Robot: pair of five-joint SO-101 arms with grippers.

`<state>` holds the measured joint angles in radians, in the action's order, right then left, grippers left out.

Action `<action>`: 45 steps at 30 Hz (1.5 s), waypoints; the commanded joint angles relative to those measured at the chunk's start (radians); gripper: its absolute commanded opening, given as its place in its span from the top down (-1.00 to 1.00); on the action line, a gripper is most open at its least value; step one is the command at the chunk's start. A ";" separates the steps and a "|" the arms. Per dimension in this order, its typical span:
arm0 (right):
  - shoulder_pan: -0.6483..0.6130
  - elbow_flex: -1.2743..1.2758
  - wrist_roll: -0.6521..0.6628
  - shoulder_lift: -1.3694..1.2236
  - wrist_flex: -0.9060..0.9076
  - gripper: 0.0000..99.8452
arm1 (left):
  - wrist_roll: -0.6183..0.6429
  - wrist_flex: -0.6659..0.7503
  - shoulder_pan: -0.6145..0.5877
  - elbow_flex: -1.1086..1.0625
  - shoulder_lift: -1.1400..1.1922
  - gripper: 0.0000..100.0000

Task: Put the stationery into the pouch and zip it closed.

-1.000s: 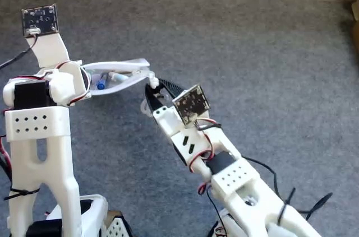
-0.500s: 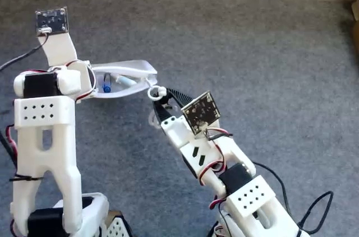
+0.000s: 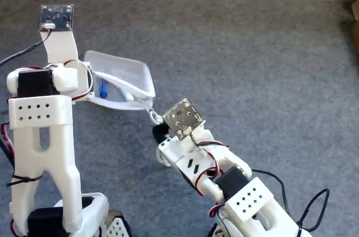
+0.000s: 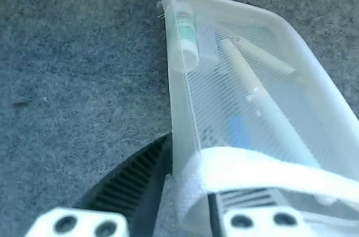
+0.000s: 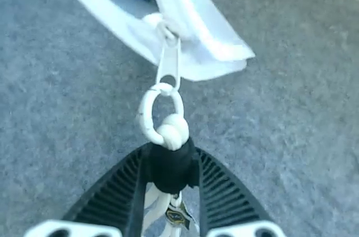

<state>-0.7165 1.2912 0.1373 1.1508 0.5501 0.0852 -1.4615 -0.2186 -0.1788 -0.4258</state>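
Grey carpet covered the tabletop (image 3: 269,52). My left hand (image 4: 190,192) was partly open around one end of the clear pouch (image 4: 314,102), with pens (image 4: 252,88) inside lying just beyond it. My right hand (image 5: 168,167) pinched the zipper cord (image 5: 171,131), the pouch's corner just ahead.

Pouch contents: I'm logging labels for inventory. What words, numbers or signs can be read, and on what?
None can be read.
Green print on the white tube inside the pouch: too blurred.
Dark mark on the small tag below the zipper pull cord held in the right tool: too small.
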 commanded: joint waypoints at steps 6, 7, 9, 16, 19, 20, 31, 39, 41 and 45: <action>-0.004 -0.059 0.012 0.025 0.031 0.99 | -0.078 0.000 0.128 0.110 -0.018 0.79; -0.004 -0.059 0.012 0.025 0.031 0.99 | -0.078 0.002 0.162 0.110 -0.018 0.79; -0.004 -0.059 0.012 0.025 0.031 0.99 | -0.078 0.006 0.223 0.110 -0.018 0.79; -0.007 -0.058 0.012 0.025 0.031 0.99 | -0.140 0.086 0.372 0.124 -0.010 0.79; -0.010 -0.056 0.012 0.025 0.031 0.99 | -0.155 0.135 0.404 0.134 -0.008 0.79; -0.012 -0.056 0.012 0.025 0.031 0.99 | -0.157 0.149 0.418 0.139 -0.008 0.79; -0.035 -0.031 0.012 0.025 0.031 0.99 | -0.285 0.209 0.587 0.151 -0.010 0.65; -0.035 -0.030 0.014 0.025 0.031 0.99 | -0.370 0.242 0.716 0.145 -0.007 0.65; -0.035 -0.030 0.014 0.025 0.031 0.99 | -0.381 0.242 0.739 0.150 -0.007 0.65; -0.035 -0.030 0.014 0.025 0.031 0.99 | -0.397 0.244 0.765 0.151 -0.016 0.65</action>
<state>-0.7426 1.2927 0.1373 1.1538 0.5762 -0.2938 -1.2344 0.4979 -0.0744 -0.4258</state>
